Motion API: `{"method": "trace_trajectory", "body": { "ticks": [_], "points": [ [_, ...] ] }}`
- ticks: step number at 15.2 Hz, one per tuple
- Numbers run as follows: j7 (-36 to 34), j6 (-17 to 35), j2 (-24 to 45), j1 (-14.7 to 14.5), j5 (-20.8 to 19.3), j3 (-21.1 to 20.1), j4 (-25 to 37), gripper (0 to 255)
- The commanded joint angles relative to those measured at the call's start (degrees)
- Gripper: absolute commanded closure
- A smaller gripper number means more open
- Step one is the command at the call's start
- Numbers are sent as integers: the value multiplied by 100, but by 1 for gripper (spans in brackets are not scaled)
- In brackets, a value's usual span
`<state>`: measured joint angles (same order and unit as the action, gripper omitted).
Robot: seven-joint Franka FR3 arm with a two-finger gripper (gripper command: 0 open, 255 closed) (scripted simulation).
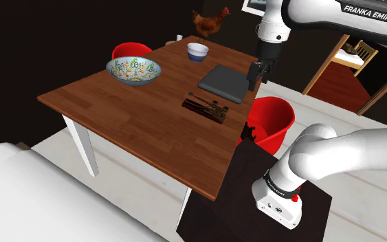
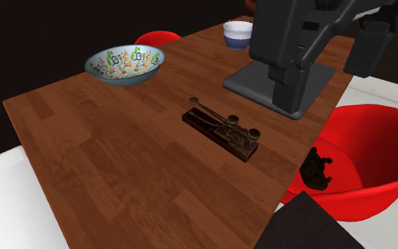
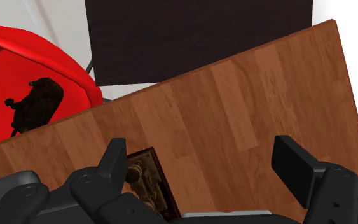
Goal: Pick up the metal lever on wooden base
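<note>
Gripper [image 1: 257, 74] hangs above the worktop [image 1: 130, 110], fingers [image 3: 293, 164] wide apart and empty, judged spread in readiness to straddle the lever [image 2: 222, 129], which lies flat near the worktop edge by the red chair [image 1: 274, 117], off-centre and close under one finger in the wrist view, so centring and descent appear outstanding

Glossy white arm [image 1: 322, 155] with rounded segments, dark joints and white "FRANKA EMIKA" lettering [image 1: 367, 14] on a dark band. Base link [image 1: 275, 196] is white with a small red dot [image 1: 295, 198]. Gripper [image 1: 257, 81] is all black and blocky, with flat rectangular fingers [image 3: 293, 167].
</note>
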<state>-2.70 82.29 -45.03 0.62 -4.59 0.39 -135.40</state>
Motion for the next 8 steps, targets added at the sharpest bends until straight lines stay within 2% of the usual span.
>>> {"method": "trace_trajectory", "body": {
  "ticks": [1, 8],
  "points": [
    [0, 0, 0, 0, 0, 0, 0, 0],
    [469, 1477, 853, 18, -210, 408, -437, 0]
  ]
}}
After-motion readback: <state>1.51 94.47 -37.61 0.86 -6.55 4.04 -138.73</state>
